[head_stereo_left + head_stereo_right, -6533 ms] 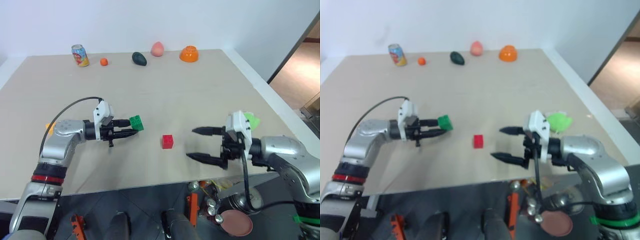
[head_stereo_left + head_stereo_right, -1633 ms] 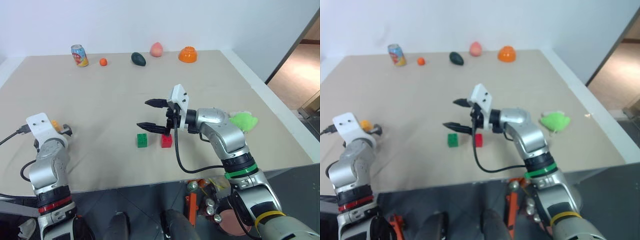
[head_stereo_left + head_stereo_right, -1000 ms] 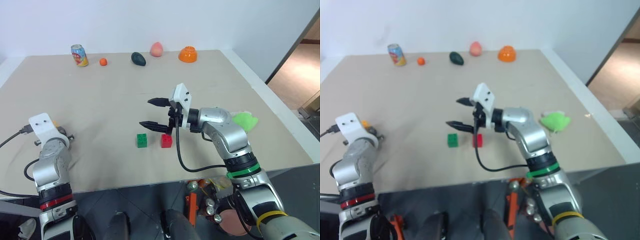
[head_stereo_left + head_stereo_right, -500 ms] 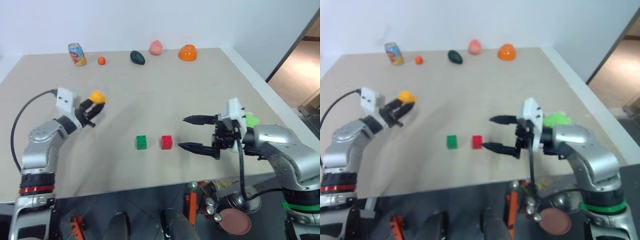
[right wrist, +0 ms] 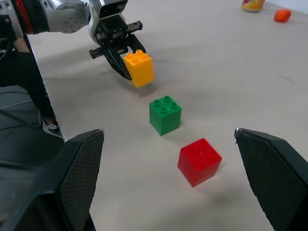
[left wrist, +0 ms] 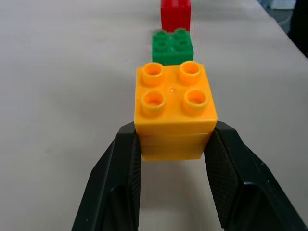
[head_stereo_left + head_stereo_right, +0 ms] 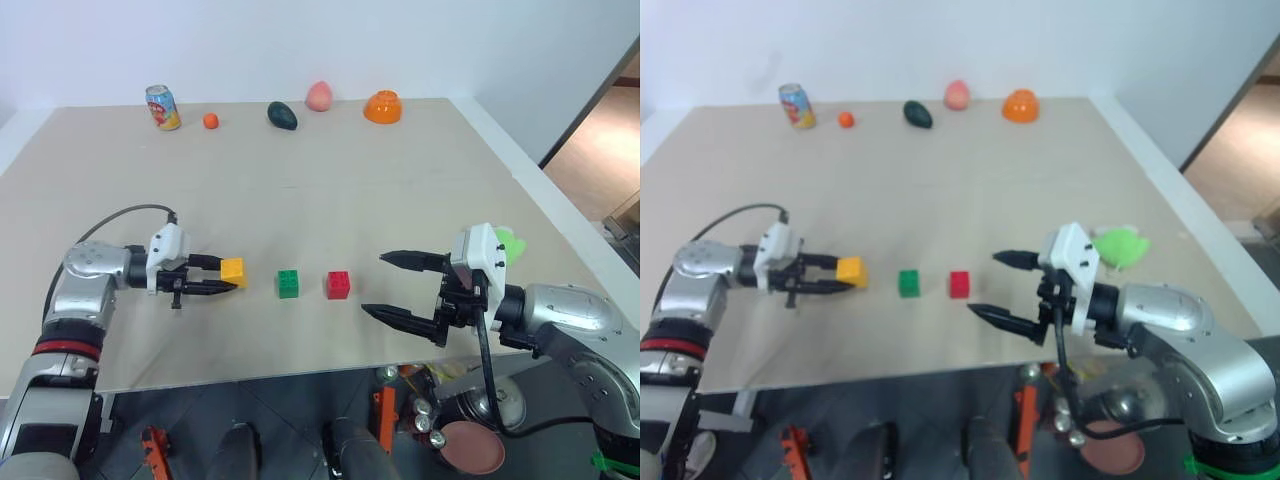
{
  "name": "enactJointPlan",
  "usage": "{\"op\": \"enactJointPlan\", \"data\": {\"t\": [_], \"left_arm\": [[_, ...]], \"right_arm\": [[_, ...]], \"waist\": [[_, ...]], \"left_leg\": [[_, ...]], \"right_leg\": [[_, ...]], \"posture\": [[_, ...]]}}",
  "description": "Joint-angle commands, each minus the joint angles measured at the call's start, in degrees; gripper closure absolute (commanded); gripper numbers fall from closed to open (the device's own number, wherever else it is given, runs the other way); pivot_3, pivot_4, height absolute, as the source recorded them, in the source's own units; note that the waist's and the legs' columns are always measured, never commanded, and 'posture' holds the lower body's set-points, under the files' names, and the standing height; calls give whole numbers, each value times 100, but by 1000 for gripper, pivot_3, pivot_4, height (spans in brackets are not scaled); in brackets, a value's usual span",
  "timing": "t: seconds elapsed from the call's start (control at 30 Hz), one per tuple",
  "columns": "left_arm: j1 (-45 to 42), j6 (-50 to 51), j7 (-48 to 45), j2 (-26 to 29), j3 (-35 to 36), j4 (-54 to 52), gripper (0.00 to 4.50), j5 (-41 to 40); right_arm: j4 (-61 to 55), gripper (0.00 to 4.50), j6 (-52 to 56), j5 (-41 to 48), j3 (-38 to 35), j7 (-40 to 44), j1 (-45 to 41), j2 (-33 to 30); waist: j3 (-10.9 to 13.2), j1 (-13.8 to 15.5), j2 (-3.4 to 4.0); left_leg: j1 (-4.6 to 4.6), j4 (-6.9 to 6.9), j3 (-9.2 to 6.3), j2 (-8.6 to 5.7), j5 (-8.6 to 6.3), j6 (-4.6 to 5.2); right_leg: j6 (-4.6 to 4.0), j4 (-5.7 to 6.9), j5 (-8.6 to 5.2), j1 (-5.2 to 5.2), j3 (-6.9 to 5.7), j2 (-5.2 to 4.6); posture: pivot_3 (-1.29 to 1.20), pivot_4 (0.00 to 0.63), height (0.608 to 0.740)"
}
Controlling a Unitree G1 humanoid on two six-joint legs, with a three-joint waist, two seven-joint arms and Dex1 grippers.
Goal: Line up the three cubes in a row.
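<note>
The yellow-orange cube (image 7: 233, 270) sits low over the table, left of the green cube (image 7: 288, 283) and the red cube (image 7: 338, 285); the three fall in one line. My left gripper (image 7: 226, 280) is shut on the yellow-orange cube (image 6: 174, 109), its two fingers (image 6: 119, 173) pressed against the cube's sides. To the right of the red cube (image 5: 198, 160), my right gripper (image 7: 385, 284) stands open and empty. The right wrist view shows the green cube (image 5: 165, 115), the yellow-orange cube (image 5: 138, 68) and the left gripper (image 5: 126, 67).
Along the table's far edge stand a soda can (image 7: 161, 107), a small orange fruit (image 7: 210, 121), a dark avocado (image 7: 282, 115), a peach (image 7: 319, 96) and an orange bowl (image 7: 382, 106). A lime-green plush toy (image 7: 1118, 244) lies behind the right wrist.
My left gripper has carried the yellow-orange cube down and rightward to just left of the green cube. The right gripper has drawn back slightly toward the near edge, still open.
</note>
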Motion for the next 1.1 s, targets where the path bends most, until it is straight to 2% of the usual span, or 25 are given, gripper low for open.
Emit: {"op": "enactJointPlan", "data": {"t": [0.03, 0.2, 0.4, 0.8, 0.93, 1.1], "left_arm": [[-398, -208, -134, -93, -183, 494, 3212, 64], [-647, -170, -134, -202, -407, 847, 3212, -13], [-699, -25, -134, -171, -180, 1057, 3212, -54], [224, 691, -134, 282, -199, -117, 3212, -559], [262, 489, -134, 311, -225, -19, 3212, -461], [-42, 0, -14, 49, -12, 523, 3212, -230]], "right_arm": [[-361, 0, 39, 233, -309, -185, 111, -88], [-533, 0, 73, 360, -512, -347, 441, -173], [-559, 0, 11, 414, -542, -488, 601, -201], [-230, 0, -96, 361, -175, -508, 140, -144], [-198, 0, -99, 374, -140, -521, 61, -153], [-176, 0, -85, 432, -174, -584, -2, -150]], "waist": [[0, -4, 0], [0, -21, 0], [0, -21, 0], [0, -22, 0], [0, -20, 0], [0, -11, 0]], "left_leg": [[-2, 2, -2, 0, 0, 0], [-4, 4, -2, 1, -1, 2], [-2, 11, -4, 1, -1, 3], [2, 21, -3, 3, -1, 3], [2, 24, -3, 3, -1, 3], [3, 24, -3, 3, -1, 4]], "right_leg": [[1, 0, 1, 0, 0, 1], [7, 1, 4, -1, 2, 2], [6, 9, 4, 0, 2, 3], [4, 22, 3, 1, 2, 3], [4, 22, 3, 2, 2, 2], [4, 23, 4, 3, 2, 2]], "posture": [[0, 150, 738], [0, 150, 738], [0, 150, 738], [0, 150, 738], [0, 150, 738], [0, 150, 738]]}}
